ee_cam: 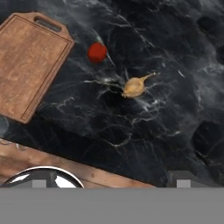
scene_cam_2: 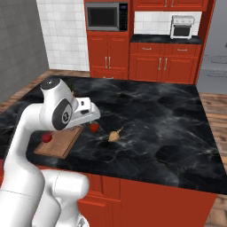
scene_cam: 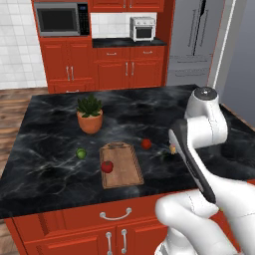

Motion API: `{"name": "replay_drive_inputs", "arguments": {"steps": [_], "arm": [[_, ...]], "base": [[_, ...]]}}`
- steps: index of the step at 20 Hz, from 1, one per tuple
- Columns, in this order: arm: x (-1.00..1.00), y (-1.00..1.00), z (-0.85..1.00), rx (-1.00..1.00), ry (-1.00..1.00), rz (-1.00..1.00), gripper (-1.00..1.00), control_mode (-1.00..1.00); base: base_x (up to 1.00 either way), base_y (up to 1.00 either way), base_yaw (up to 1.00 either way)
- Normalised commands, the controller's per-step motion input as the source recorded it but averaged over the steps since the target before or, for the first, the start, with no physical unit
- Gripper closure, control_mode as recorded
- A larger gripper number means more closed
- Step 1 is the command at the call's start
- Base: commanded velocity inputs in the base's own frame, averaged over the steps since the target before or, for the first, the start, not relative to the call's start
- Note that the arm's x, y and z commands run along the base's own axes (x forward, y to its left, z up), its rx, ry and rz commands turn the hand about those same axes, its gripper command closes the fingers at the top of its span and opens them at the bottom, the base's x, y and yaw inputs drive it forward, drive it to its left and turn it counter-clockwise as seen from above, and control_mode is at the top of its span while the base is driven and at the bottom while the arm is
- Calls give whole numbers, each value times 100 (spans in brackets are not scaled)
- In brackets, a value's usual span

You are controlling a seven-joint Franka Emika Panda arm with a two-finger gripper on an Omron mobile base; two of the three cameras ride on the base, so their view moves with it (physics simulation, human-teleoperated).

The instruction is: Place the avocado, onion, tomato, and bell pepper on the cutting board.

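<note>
The wooden cutting board [scene_cam: 124,167] lies on the black counter near its front edge, and a round red item [scene_cam: 107,166] rests on its left part. A second red item [scene_cam: 146,144] sits on the counter just right of the board's handle end. The green avocado [scene_cam: 81,153] lies left of the board. The tan onion [ee_cam: 134,86] with its thin stalk lies on the counter right of the red item [ee_cam: 97,52]. My gripper [ee_cam: 113,179] hangs open and empty above the counter's front edge, well short of the onion [scene_cam_2: 115,135].
A potted plant [scene_cam: 90,115] stands behind the board. The dark marble island [scene_cam: 50,124] stretches wide to the back and right. Red cabinets, a microwave [scene_cam: 62,19] and a toaster oven [scene_cam: 142,28] line the far wall.
</note>
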Motion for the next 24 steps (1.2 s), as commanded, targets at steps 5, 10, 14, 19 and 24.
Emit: {"name": "replay_drive_inputs", "arguments": {"steps": [5, 10, 14, 19, 24], "arm": [[0, -61, 25, 18, 5, -11, -100, -100], [19, -14, -8, 7, 4, -4, -100, -100], [33, 2, -14, 0, 0, 0, -100, -100], [35, 0, -12, 0, 0, -7, -100, -100], [39, 0, -13, 0, 0, -13, -100, -100]], "base": [[0, 0, 0], [0, 0, 0], [0, 0, 0], [0, 0, 0], [0, 0, 0]]}}
